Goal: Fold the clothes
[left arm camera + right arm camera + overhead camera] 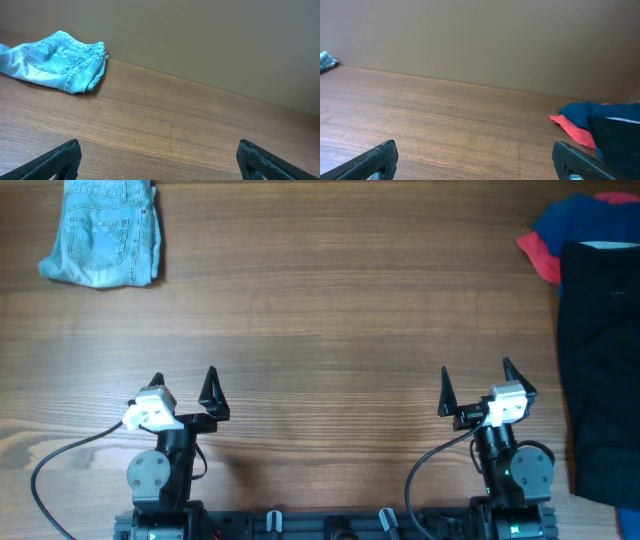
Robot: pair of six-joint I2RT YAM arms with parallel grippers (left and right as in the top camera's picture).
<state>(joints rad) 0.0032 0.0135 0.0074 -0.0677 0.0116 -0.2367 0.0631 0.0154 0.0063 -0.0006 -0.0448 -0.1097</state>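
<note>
Folded light blue denim shorts (pixel 103 235) lie at the table's far left corner; the left wrist view has the shorts (pixel 57 61) at its upper left. At the right edge a black garment (pixel 603 365) lies flat over a dark blue one (pixel 585 218) and a red one (pixel 537 252). The right wrist view shows the same red (pixel 572 129), blue (pixel 582 113) and black (pixel 617 135) cloth at its right. My left gripper (pixel 184 383) and right gripper (pixel 475 379) hover near the front edge, both open and empty, the right one close beside the black garment.
Bare wooden table (pixel 330 320) stretches between the shorts and the pile. Both arm bases and their cables (pixel 60 465) sit along the front edge. A plain wall (pixel 210 40) rises behind the table's far edge.
</note>
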